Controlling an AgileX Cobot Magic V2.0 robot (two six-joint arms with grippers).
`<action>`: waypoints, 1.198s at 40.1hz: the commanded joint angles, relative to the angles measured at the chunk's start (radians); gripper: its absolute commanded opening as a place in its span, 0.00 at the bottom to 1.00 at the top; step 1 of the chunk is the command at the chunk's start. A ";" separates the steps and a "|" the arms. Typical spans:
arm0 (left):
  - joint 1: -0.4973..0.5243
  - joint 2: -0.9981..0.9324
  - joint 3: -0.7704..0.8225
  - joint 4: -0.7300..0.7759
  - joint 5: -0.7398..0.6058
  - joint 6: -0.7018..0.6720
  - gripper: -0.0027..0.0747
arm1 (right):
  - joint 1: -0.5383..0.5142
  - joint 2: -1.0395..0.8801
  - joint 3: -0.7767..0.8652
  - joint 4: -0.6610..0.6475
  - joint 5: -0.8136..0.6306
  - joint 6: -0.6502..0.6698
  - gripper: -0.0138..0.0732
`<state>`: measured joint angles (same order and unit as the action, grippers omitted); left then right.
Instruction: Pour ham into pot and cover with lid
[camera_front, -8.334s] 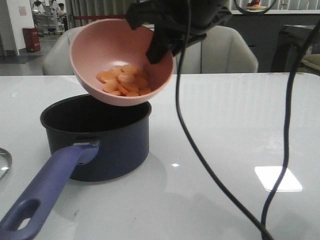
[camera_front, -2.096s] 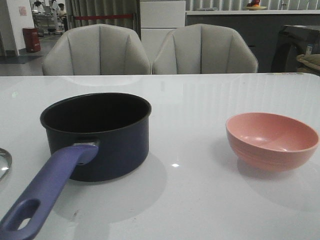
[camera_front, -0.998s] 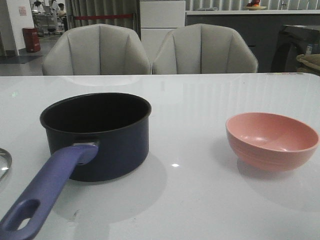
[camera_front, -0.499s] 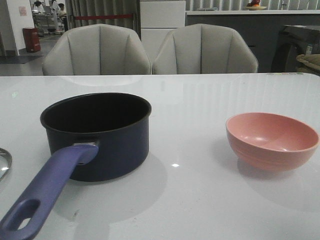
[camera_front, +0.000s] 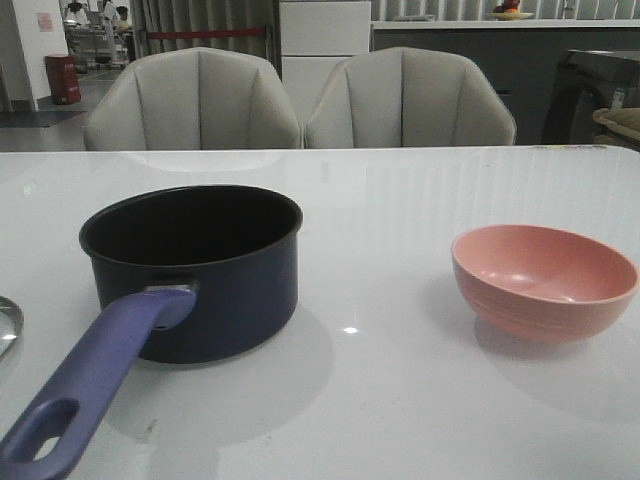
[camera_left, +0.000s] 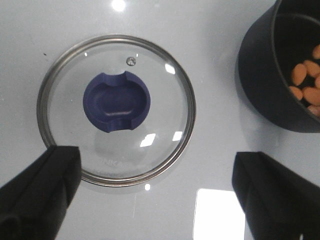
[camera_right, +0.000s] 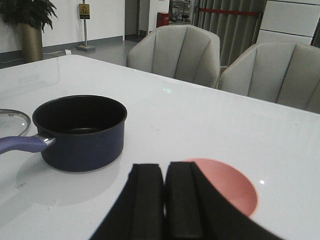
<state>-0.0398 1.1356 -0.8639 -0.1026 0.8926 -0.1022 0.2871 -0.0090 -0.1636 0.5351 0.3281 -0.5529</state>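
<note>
The dark navy pot (camera_front: 190, 270) stands left of centre, its blue-purple handle (camera_front: 90, 390) pointing toward the front. Orange-yellow ham pieces (camera_left: 306, 82) lie inside the pot (camera_left: 280, 75). The glass lid (camera_left: 116, 110) with its blue-purple knob (camera_left: 116, 101) lies flat on the table left of the pot; only its rim (camera_front: 8, 325) shows in the front view. My left gripper (camera_left: 157, 200) is open and empty above the lid, its jaws spread wide and touching nothing. My right gripper (camera_right: 164, 170) is shut and empty, short of the pink bowl (camera_right: 235, 187).
The empty pink bowl (camera_front: 545, 280) sits upright on the right of the white table (camera_front: 400, 200). Two grey chairs (camera_front: 300, 100) stand behind the far edge. Neither arm shows in the front view.
Eight seconds ago my right gripper held the pink bowl with ham tilted over the pot. Now the bowl sits empty at the right. Nothing has moved in the last two seconds.
</note>
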 joint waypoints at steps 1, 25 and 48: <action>0.000 0.049 -0.054 -0.018 -0.024 -0.012 0.87 | 0.002 0.010 -0.026 0.019 -0.061 -0.006 0.34; 0.052 0.433 -0.252 -0.010 0.095 -0.007 0.88 | 0.002 0.010 -0.026 0.019 -0.061 -0.006 0.34; 0.056 0.583 -0.316 0.041 0.086 -0.007 0.88 | 0.002 0.010 -0.026 0.019 -0.061 -0.006 0.34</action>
<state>0.0122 1.7527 -1.1536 -0.0615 0.9915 -0.1042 0.2871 -0.0090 -0.1636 0.5351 0.3281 -0.5529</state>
